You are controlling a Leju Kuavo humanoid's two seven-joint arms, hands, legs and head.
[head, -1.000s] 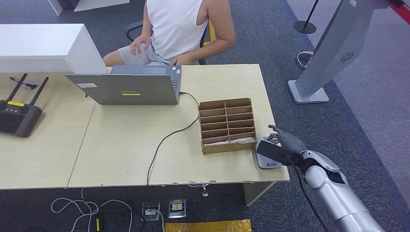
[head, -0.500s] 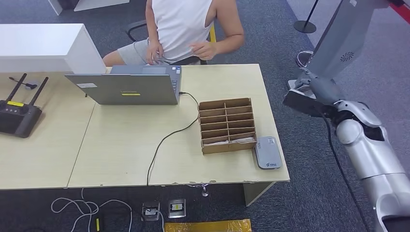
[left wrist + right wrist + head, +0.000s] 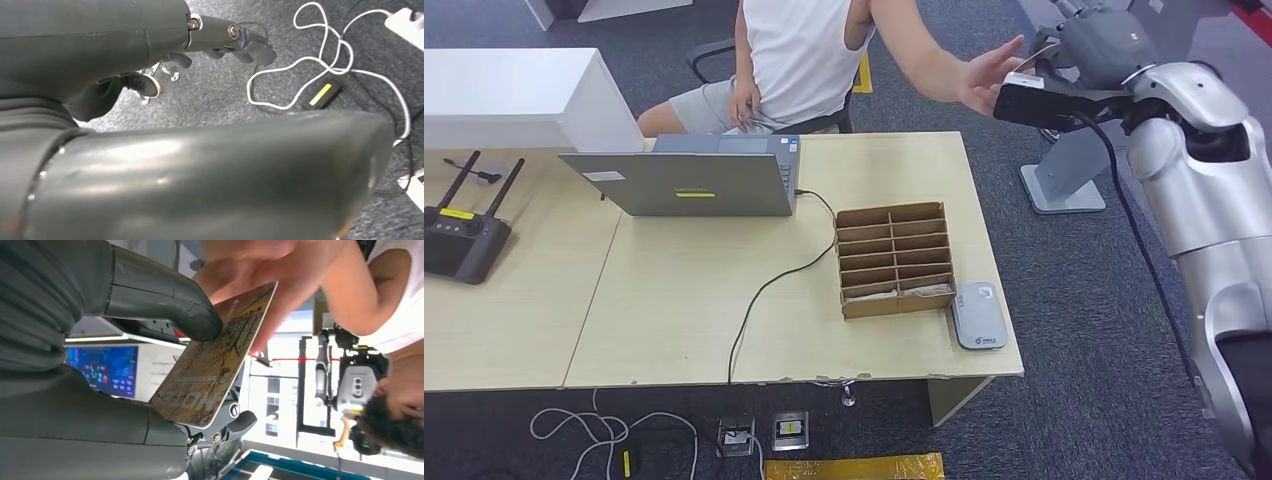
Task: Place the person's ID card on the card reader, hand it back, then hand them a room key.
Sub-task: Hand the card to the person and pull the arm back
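Note:
My right hand (image 3: 1104, 45) is raised high past the table's far right corner. It pinches a yellow-brown card (image 3: 215, 360), printed with a tree and large letters, between thumb (image 3: 165, 300) and fingers. The card's pale edge (image 3: 1036, 58) shows next to the person's outstretched hand (image 3: 989, 75), whose fingers (image 3: 250, 285) touch the card's far end. The grey card reader (image 3: 978, 315) lies bare at the table's near right corner. Beside it, a cardboard slot organiser (image 3: 894, 260) holds pale cards (image 3: 924, 291) in its front row. My left hand (image 3: 220, 40) hangs over the floor, fingers loosely apart, holding nothing.
An open laptop (image 3: 689, 180) stands in front of the seated person, its cable (image 3: 769, 285) running across the wooden table (image 3: 674, 330). A black controller with antennas (image 3: 464, 235) lies at the left. A grey kiosk stand (image 3: 1064, 170) rises by my right arm. Cables and sockets (image 3: 754, 435) lie on the floor.
My right arm has swung up from beside the card reader to the far right with the card. The person has stretched an arm out and reached the card.

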